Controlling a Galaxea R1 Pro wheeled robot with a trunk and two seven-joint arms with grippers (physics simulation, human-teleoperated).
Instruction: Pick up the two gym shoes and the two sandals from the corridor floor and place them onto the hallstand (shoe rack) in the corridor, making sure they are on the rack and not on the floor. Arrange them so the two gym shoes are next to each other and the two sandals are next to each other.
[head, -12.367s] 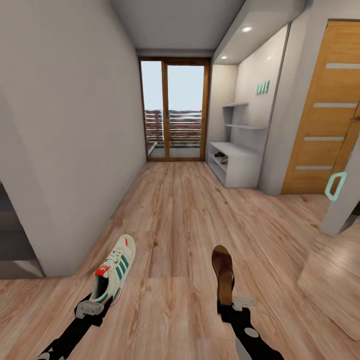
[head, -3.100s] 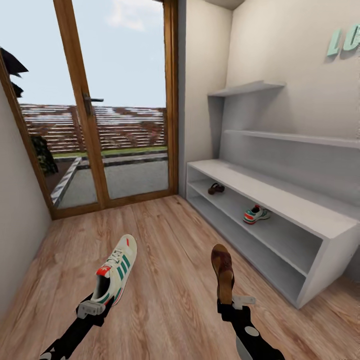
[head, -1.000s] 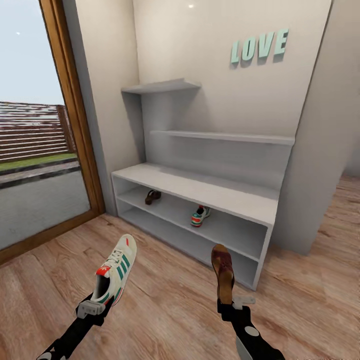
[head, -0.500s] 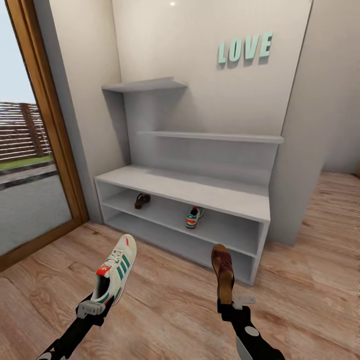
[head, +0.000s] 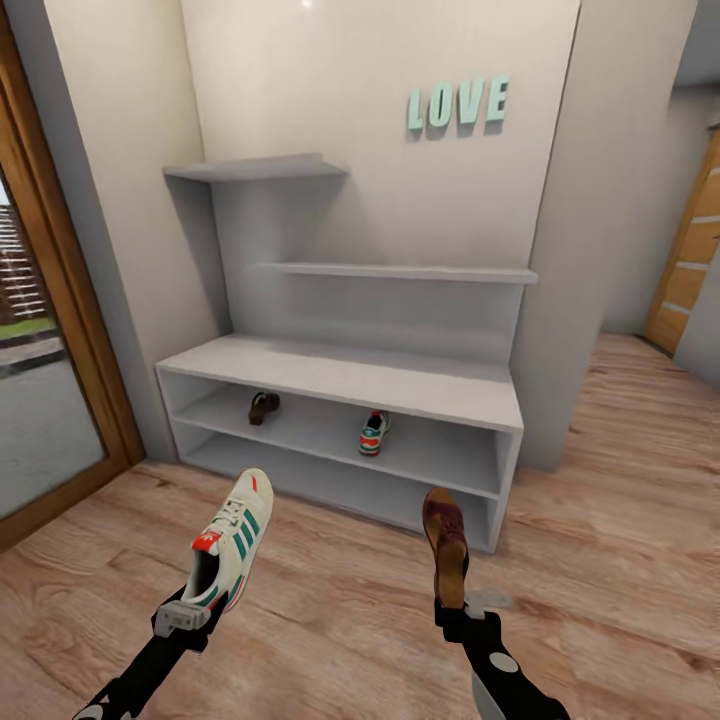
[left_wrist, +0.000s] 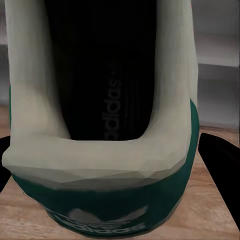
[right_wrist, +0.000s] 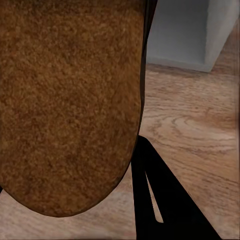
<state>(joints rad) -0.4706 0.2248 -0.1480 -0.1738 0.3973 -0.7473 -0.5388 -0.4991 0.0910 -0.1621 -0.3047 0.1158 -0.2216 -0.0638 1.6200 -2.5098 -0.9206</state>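
Two shoes on hallstand (head: 400, 385) shelf: sandal (head: 263, 407) | gym shoe (head: 374, 432)

the head view is evenly and softly lit, bright without harsh contrast, with a small ceiling light glinting at the top edge. daylight comes in through the glazed door (head: 30, 400) at the left. soft grey shadows sit under the wall shelves (head: 255, 168) and inside the hallstand (head: 340, 372) compartments, and faint ones lie on the floor (head: 620, 560). straight lines lean outward toward the edges, a wide-angle stretch. textures look slightly smeared. in the left wrist view the gym shoe (left_wrist: 102, 150) is so close it renders soft and blocky, its inside nearly black. in the right wrist view the sandal (right_wrist: 70, 100) sole is grainy, and the floor grain beyond it stays fairly clear.
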